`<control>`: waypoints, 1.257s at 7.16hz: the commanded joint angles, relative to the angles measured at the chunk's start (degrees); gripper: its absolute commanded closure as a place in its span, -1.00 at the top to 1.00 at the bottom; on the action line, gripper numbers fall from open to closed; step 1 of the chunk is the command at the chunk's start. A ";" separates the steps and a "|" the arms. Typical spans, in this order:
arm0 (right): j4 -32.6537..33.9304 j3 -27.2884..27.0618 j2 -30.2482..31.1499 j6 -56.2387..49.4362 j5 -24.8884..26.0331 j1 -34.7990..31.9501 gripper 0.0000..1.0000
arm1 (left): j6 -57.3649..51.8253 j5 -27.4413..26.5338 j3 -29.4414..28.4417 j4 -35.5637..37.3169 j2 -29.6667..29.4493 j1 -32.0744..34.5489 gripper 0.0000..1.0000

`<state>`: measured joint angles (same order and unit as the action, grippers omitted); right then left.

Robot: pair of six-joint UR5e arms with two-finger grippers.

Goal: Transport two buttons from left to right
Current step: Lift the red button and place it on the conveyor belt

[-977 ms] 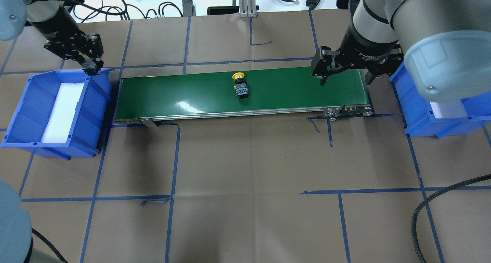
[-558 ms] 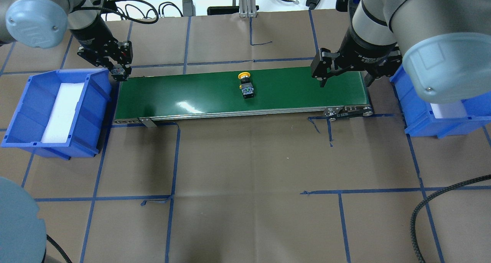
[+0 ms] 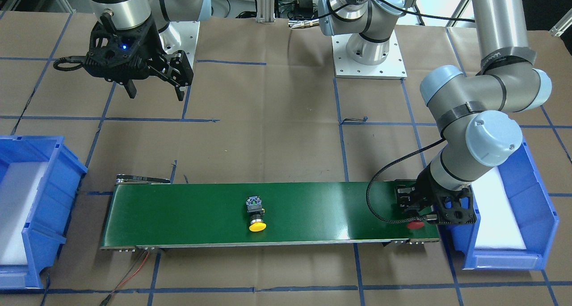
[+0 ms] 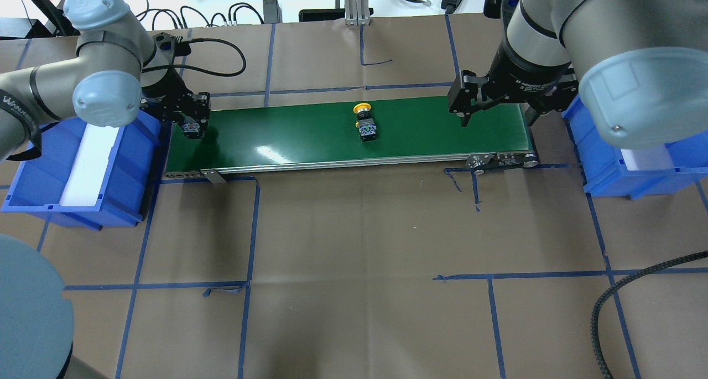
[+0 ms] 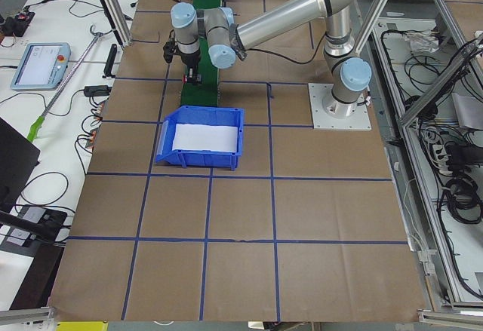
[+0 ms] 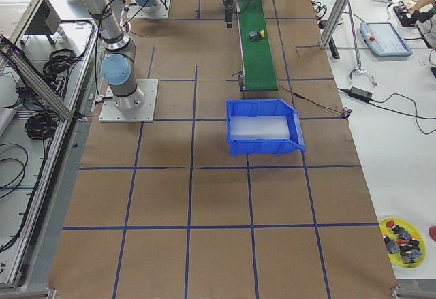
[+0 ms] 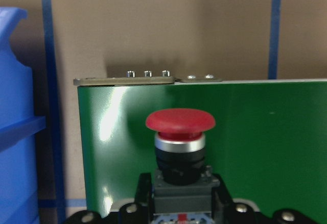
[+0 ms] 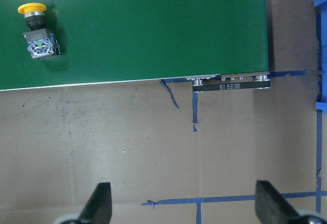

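Observation:
My left gripper [image 4: 191, 126] is shut on the red button [image 7: 180, 132] and holds it low over the left end of the green conveyor belt [image 4: 287, 135]. The red cap also shows in the front-facing view [image 3: 415, 224]. The yellow button [image 4: 365, 121] lies on its side near the middle of the belt, also seen in the front-facing view [image 3: 256, 216] and at the top left of the right wrist view [image 8: 37, 30]. My right gripper [image 4: 498, 113] is open and empty, hovering well above the table beside the belt, near its right end.
A blue bin with white foam [image 4: 33, 202] stands left of the belt, beside my left gripper. A second blue bin [image 4: 603, 174] stands at the belt's right end. Brown paper with blue tape lines covers the table [image 4: 359, 246].
My left gripper has moved right from over the left bin to the belt's left end, carrying the red button. The yellow button has travelled right along the belt. My right arm has stayed put.

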<state>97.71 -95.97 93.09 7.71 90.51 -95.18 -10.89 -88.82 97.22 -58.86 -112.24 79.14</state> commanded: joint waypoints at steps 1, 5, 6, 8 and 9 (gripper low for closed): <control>-0.15 0.00 0.08 -0.06 -0.06 0.00 1.00 | -0.01 -0.47 1.92 2.35 0.09 -0.12 -0.88; -0.33 -0.09 0.60 0.03 0.28 0.17 1.00 | 0.08 -1.53 1.23 1.57 0.27 -0.12 0.99; -0.33 -0.26 0.87 0.38 -0.15 0.09 1.00 | 0.34 -1.44 0.18 0.78 0.96 -0.12 0.99; 0.54 -0.27 0.26 0.03 0.11 0.00 1.00 | 0.96 -1.09 -3.50 -9.10 5.16 0.66 0.99; 0.81 -0.35 -0.18 -0.23 0.37 0.17 1.00 | 0.96 -0.74 -5.96 -16.38 7.36 1.19 0.99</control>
<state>98.10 -96.25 93.42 7.76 90.64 -95.11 -10.05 -89.90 93.97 -67.43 -107.57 79.72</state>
